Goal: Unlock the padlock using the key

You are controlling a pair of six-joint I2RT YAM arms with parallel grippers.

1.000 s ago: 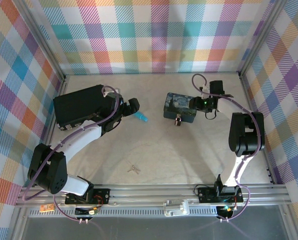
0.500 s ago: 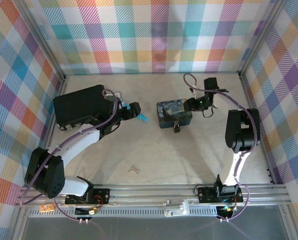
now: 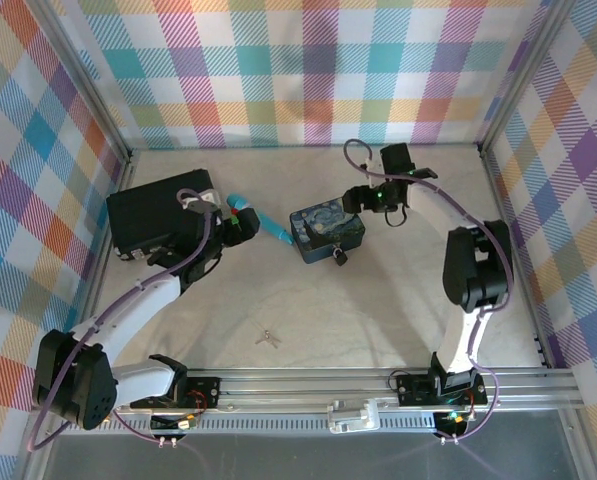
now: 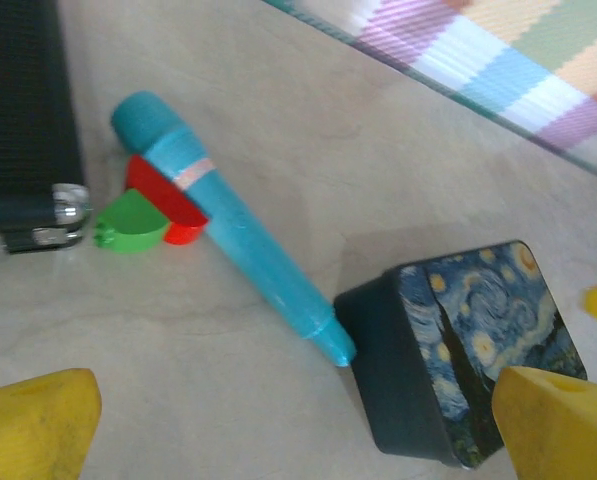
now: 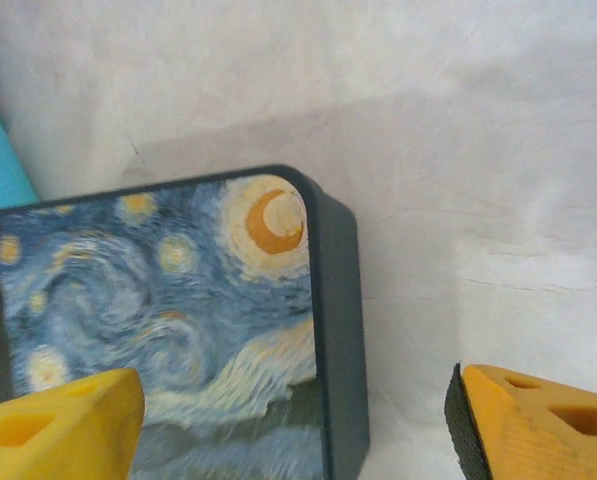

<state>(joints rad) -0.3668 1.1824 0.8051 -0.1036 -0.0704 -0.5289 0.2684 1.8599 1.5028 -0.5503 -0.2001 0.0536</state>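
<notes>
Right gripper [image 3: 356, 198] spread open over the tin [image 3: 323, 228] edge; left gripper [image 3: 240, 222] open, empty. Padlock [image 3: 338, 257] at tin's near edge. Key [image 3: 268, 338] on tabletop [image 3: 398, 300], well apart. Unlocking apparently not begun.

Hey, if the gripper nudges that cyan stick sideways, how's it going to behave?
The cyan stick looks round and tapered, so it would probably roll, curving toward its thin end. It looks like rigid plastic, likely light, so it should not bend. Its tip lies at the painted tin, which may block it.
</notes>
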